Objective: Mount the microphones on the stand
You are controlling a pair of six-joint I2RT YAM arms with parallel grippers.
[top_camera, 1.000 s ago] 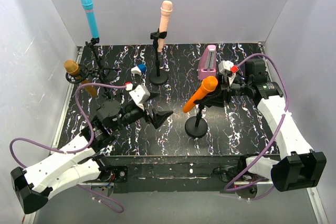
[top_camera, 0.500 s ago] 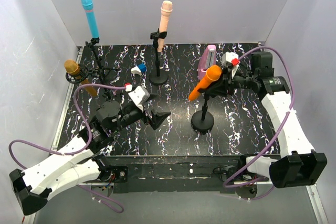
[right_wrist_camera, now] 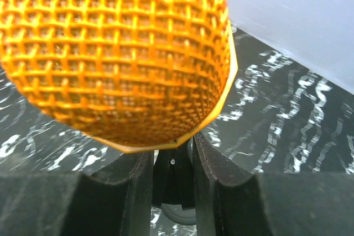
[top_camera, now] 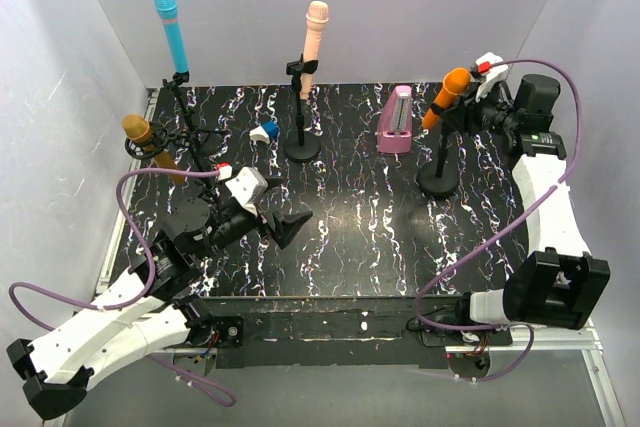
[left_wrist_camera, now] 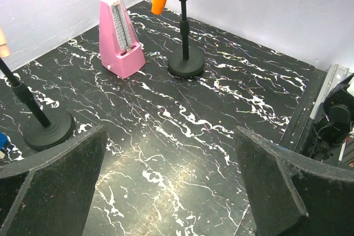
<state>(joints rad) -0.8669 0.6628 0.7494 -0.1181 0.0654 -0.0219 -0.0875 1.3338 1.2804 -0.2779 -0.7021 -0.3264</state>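
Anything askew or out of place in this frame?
The orange microphone sits slanted on its stand, which the right hand grips below the head. The gold microphone leans too, while the blue microphone and pink-cream microphone point up.

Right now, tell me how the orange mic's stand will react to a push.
Likely top-heavy: the orange microphone leans off a thin stand, so a high push may tip it. Its wide round base looks weighty; a low push probably slides it across the smooth table.
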